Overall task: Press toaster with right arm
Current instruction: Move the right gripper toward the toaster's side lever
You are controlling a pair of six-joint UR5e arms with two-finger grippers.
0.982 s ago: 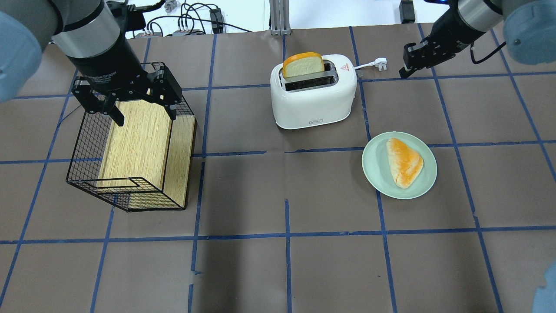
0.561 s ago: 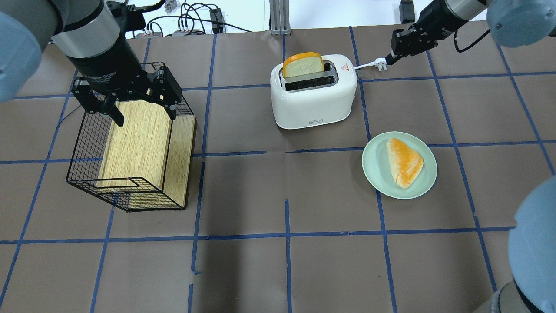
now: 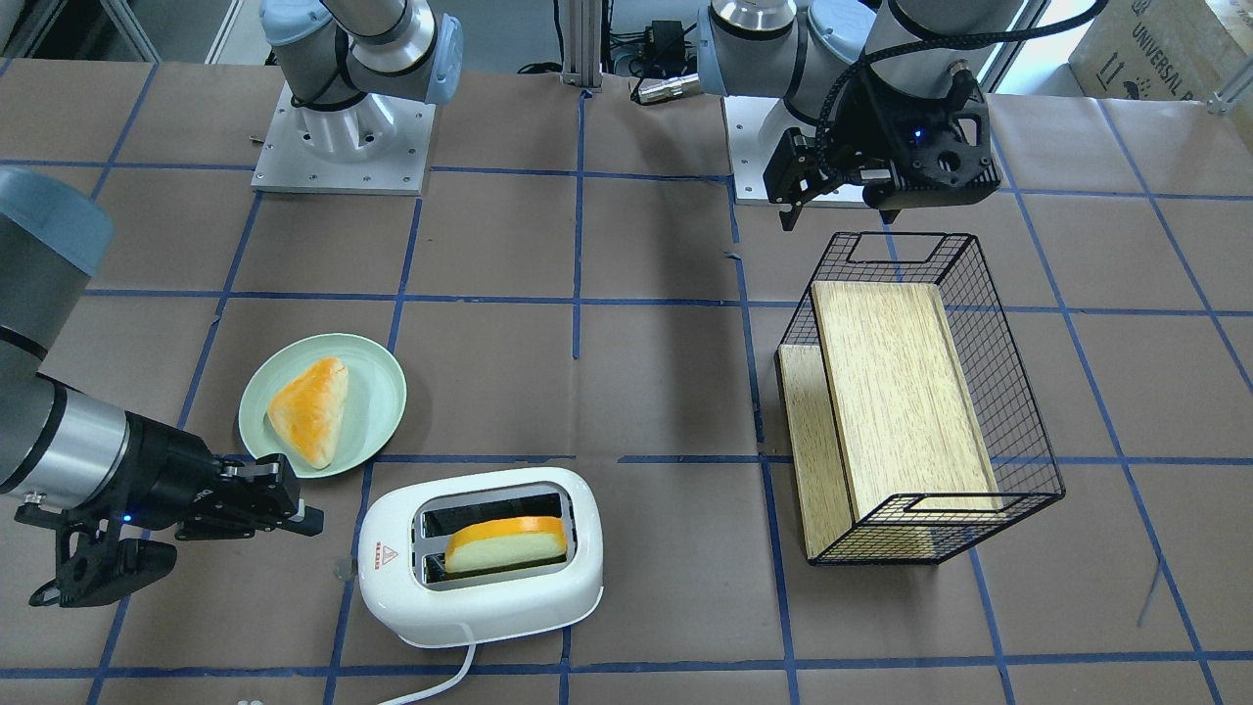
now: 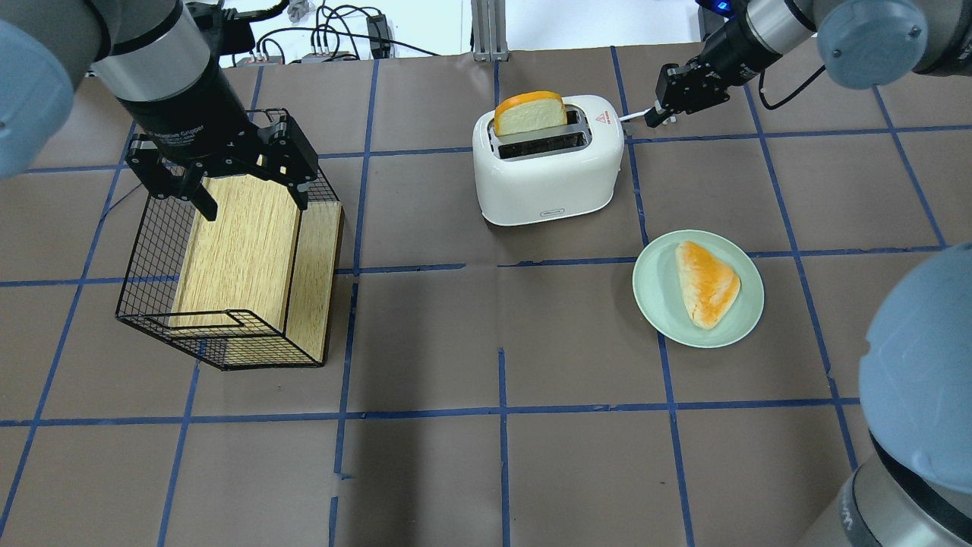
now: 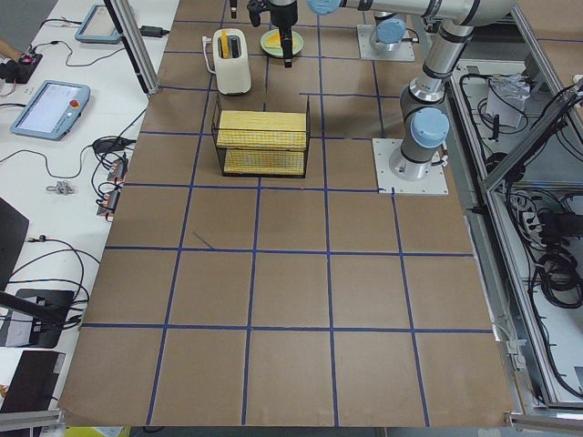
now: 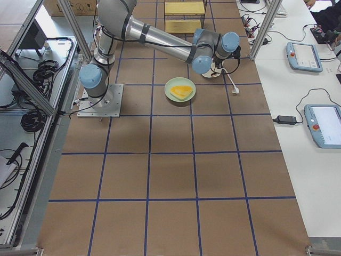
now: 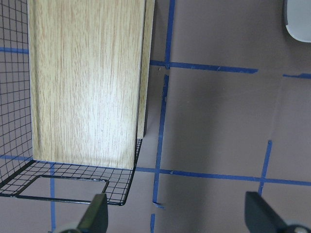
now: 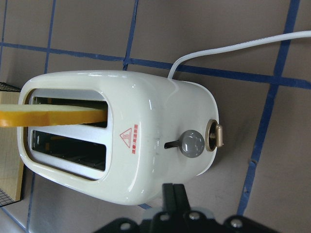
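The right arm [image 4: 866, 30] reaches far out over the table and bends back at the wrist. Its forearm lies low and almost level. The right gripper [image 3: 311, 519] points sideways at the end of the toaster [image 4: 547, 175]. Its fingers [image 8: 172, 194] are pressed together with nothing between them. The tip sits just beside the toaster's end, with a gap between them in the front view.

The toaster is glossy white and rounded. It stands on the far middle of the table, between the wire basket [image 4: 152, 251] and the green plate [image 4: 653, 304]. It has two slots and a red triangle [image 8: 127, 136] on top. A slice of bread [image 4: 530, 112] stands up out of the slot farther from the robot. On the end facing the gripper are a grey knob [image 8: 193, 144] and a slot beside it. A white cord [image 8: 233, 46] runs away from the toaster's base.

The left gripper [image 4: 254, 207] hangs over the basket with its fingers spread wide, holding nothing.
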